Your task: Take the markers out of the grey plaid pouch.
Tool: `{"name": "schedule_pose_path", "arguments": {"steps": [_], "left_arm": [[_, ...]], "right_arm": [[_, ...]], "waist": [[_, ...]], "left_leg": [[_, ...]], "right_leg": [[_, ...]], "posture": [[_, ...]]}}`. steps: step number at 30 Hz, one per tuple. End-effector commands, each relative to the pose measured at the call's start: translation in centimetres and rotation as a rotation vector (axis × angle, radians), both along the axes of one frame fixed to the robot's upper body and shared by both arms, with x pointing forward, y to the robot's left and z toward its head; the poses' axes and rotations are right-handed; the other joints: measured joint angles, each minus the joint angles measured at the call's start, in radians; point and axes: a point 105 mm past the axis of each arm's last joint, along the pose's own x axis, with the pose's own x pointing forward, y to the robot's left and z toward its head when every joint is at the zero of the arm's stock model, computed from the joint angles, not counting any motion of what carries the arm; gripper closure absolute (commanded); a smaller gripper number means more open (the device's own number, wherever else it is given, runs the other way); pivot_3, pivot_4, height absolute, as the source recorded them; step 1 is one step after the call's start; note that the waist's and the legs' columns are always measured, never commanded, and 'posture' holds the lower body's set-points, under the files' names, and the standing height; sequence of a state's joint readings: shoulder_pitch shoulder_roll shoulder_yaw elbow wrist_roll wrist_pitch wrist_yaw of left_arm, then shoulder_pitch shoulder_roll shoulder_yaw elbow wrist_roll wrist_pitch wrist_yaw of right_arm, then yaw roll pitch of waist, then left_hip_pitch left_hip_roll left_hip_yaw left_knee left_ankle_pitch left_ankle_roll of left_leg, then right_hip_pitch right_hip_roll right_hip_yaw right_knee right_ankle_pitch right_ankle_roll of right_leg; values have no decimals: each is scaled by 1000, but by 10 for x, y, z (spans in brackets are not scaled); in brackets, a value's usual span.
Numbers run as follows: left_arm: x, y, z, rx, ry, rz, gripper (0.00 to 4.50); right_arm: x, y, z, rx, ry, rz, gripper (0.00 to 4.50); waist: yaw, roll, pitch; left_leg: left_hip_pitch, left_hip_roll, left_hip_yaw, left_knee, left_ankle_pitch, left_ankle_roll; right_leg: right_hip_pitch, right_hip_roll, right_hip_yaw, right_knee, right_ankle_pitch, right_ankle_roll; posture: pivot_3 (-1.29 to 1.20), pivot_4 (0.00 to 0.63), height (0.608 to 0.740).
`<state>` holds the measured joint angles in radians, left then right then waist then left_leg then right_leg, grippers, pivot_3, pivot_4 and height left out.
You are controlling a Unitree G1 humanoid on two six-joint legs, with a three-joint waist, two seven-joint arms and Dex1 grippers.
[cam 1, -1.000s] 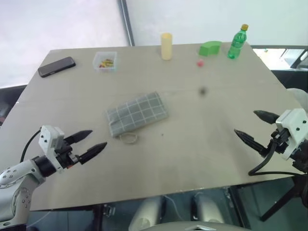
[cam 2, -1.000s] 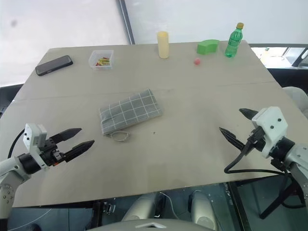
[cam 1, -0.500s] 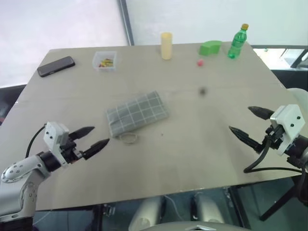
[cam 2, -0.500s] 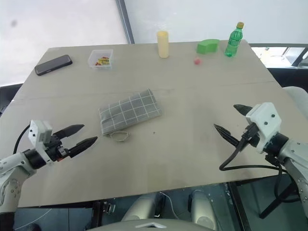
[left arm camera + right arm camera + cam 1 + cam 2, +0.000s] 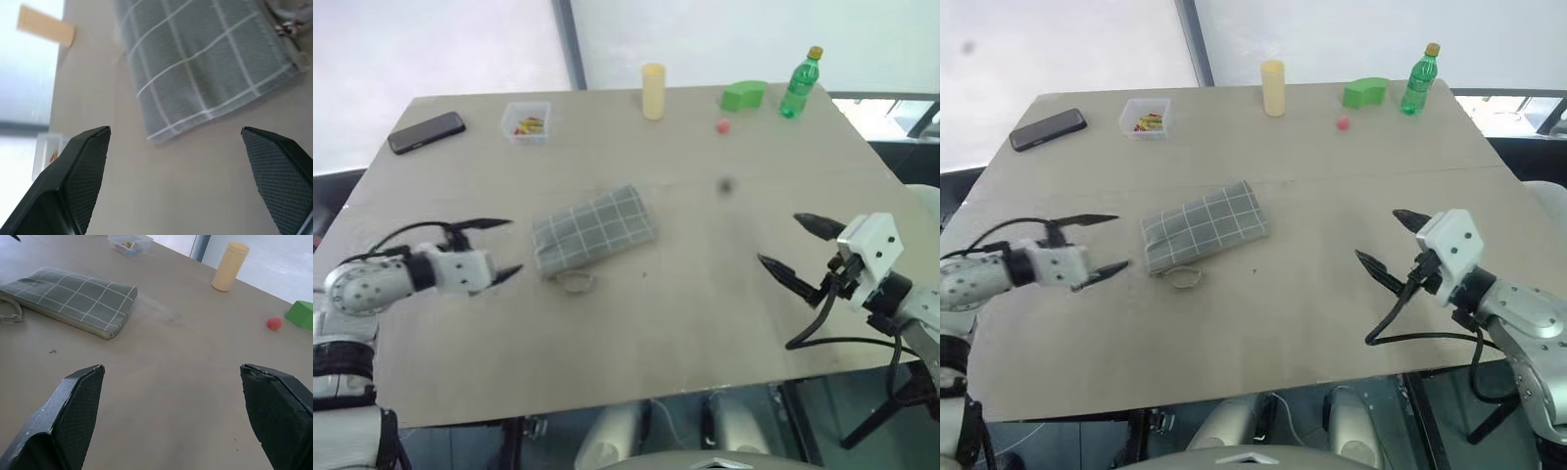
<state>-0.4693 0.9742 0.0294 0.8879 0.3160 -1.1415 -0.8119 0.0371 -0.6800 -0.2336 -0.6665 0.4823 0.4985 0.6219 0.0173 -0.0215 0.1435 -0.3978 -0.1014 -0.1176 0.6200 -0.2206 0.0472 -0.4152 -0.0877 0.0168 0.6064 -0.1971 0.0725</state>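
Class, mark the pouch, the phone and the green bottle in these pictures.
pouch [image 5: 593, 232]: left eye view, middle of the plaid fabric.
phone [image 5: 428, 133]: left eye view, centre of the black screen.
green bottle [image 5: 1417, 80]: right eye view, mid-body below the cap.

The bench is bare across the lower middle and right of the frame, so a gripper can slide there. The grey plaid pouch lies alone in the middle, with room on every side. Along the top edge stand a phone, a small box, a yellow cup, a green block and a bottle.
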Motion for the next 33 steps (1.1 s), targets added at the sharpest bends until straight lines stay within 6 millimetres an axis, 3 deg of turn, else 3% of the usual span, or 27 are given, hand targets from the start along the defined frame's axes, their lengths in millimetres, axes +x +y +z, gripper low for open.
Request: {"name": "schedule_pose_path", "arguments": {"steps": [1, 7, 12, 14, 26, 33], "left_arm": [[7, -6, -2, 100, -51, -64, 27], [23, -28, -7, 113, -134, -125, 27], [27, -85, 12, -49, -284, -325, 27], [24, -95, 15, -83, -306, -370, 27], [14, -86, -25, -35, -188, -282, 27], [-21, -98, -32, -121, -165, -209, 27]], "right_arm": [[-2, 3, 9, 0, -56, 5, 0], [-3, 5, 10, 13, -67, -11, 0], [-4, 10, 13, 16, -75, -12, 0], [-4, 10, 14, 16, -76, -14, 0], [-14, 20, 13, -2, -58, 38, 0], [-43, 39, 6, -52, 23, 288, 0]], "waist": [[1, 0, 0], [15, 2, -1], [33, 2, 0], [28, 0, 1], [-4, 0, 1], [-16, 1, 0]], "left_leg": [[0, 0, 0, 0, 0, 1], [4, 0, 0, 2, 1, 1], [3, 0, -3, 12, 0, 0], [1, 0, -3, 14, 0, 0], [1, 0, 1, 12, 0, 6], [2, 1, 3, 12, -1, 7]], "right_leg": [[0, 0, 0, 0, 0, 0], [3, 1, -1, 3, 0, 1], [8, 1, -5, 4, -1, 8], [8, 1, -5, 3, 0, 9], [5, 2, -1, 3, 3, 6], [5, 1, 2, 3, 3, 6]], "posture": [[0, 150, 740], [0, 150, 740], [0, 150, 740], [0, 150, 740], [0, 150, 740], [0, 150, 740]]}}
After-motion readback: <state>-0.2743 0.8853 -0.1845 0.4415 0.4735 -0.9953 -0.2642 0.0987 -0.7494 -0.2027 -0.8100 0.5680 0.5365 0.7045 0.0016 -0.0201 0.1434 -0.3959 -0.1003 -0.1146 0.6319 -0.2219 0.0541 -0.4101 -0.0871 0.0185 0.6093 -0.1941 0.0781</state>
